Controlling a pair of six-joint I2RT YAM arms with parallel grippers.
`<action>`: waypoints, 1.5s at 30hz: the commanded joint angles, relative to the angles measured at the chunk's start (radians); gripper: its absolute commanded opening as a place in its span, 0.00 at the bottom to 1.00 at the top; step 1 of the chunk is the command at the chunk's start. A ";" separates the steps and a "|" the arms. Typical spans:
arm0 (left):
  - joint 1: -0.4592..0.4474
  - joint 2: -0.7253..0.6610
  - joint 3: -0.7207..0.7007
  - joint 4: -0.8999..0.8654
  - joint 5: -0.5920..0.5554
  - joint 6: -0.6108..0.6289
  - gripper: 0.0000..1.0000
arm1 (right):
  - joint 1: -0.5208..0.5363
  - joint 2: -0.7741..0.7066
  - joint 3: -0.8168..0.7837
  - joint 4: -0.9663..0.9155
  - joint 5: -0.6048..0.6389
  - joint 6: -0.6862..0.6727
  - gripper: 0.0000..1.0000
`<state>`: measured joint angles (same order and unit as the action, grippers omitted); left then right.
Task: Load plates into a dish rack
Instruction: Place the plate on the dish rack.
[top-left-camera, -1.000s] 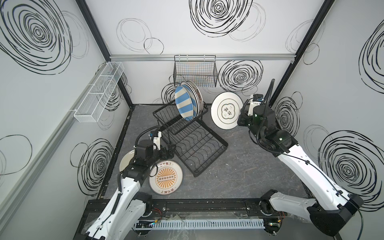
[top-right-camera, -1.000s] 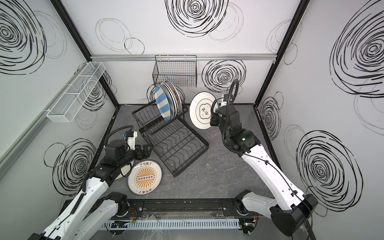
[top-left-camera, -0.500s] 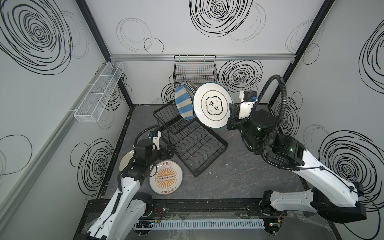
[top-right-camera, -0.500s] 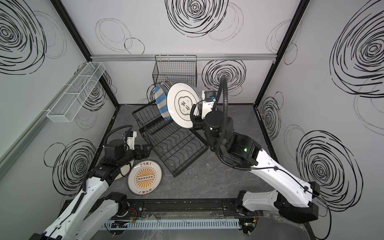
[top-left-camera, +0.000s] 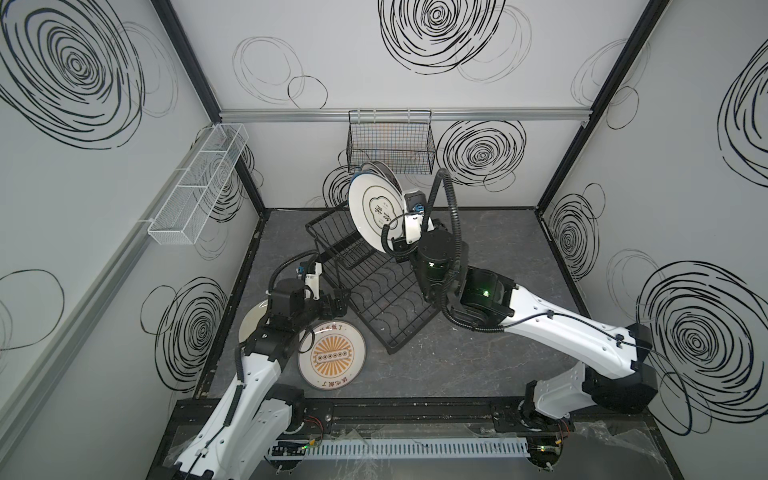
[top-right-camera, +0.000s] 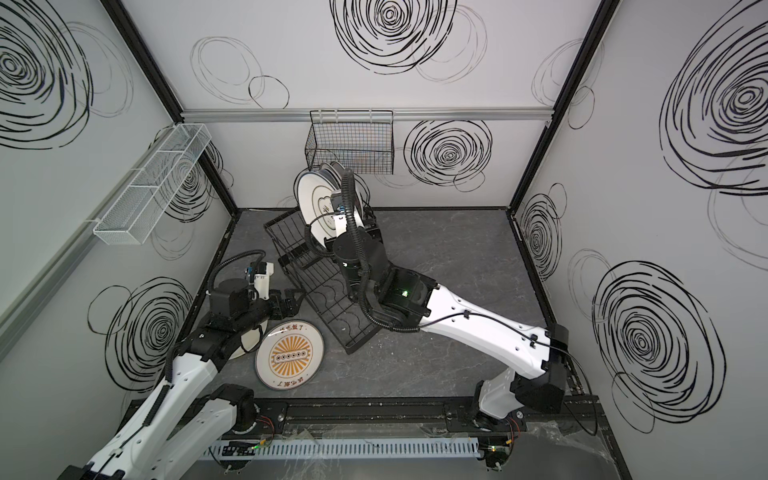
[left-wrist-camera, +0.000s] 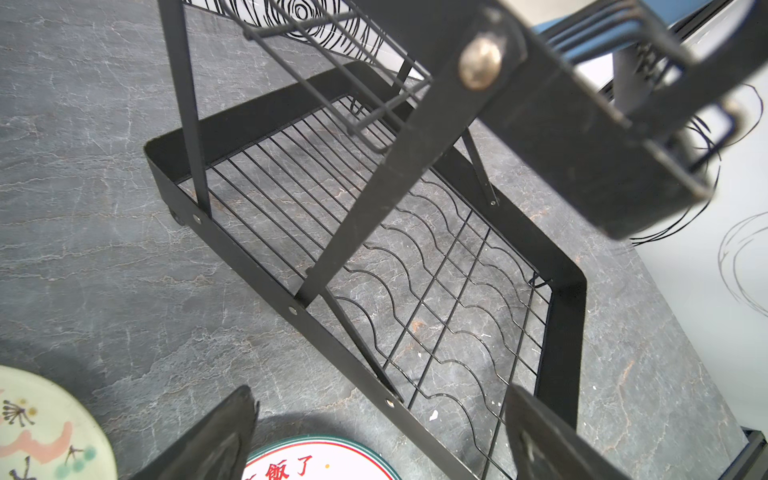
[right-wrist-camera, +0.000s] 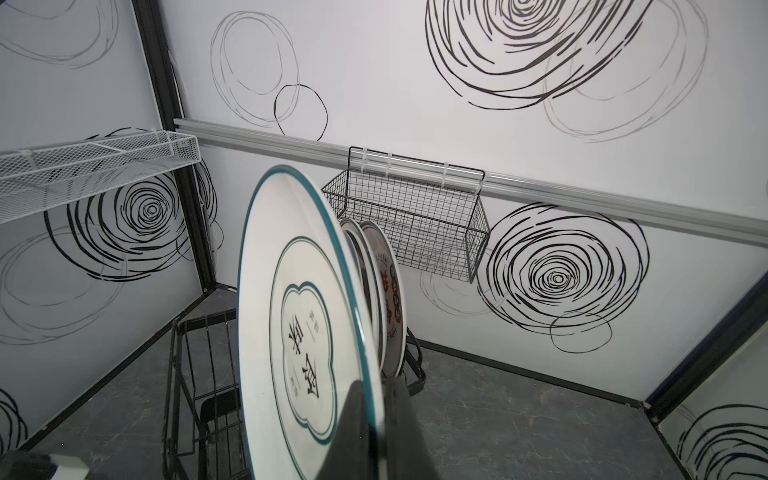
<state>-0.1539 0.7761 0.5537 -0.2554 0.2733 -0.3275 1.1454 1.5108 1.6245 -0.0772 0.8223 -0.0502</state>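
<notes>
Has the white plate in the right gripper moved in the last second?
Yes. The white plate, held by the right gripper, has swung from right of the dish rack to above its upper tier, below the wall basket.

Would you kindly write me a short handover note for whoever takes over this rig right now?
Right tool: shut on the emblem plate, held on edge at the upper basket of the dish rack, next to the racked plates; not yet released.
Left tool: open, empty, hovering by the rack's lower tray.
Done: a few plates stand in the upper basket.
Left: seat the emblem plate, then load the sunburst plate and the cream plate, both lying flat beside the rack.
</notes>
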 joint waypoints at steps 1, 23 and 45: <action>0.013 -0.001 0.015 0.031 0.014 0.016 0.96 | 0.004 0.034 0.060 0.170 0.063 -0.090 0.00; 0.014 0.002 0.014 0.027 0.008 0.015 0.96 | -0.080 0.234 0.186 0.168 0.062 -0.142 0.00; 0.020 0.007 0.014 0.027 0.007 0.014 0.96 | -0.103 0.296 0.187 0.116 0.047 -0.083 0.00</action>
<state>-0.1429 0.7799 0.5537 -0.2554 0.2729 -0.3279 1.0466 1.7947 1.7668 0.0196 0.8505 -0.1501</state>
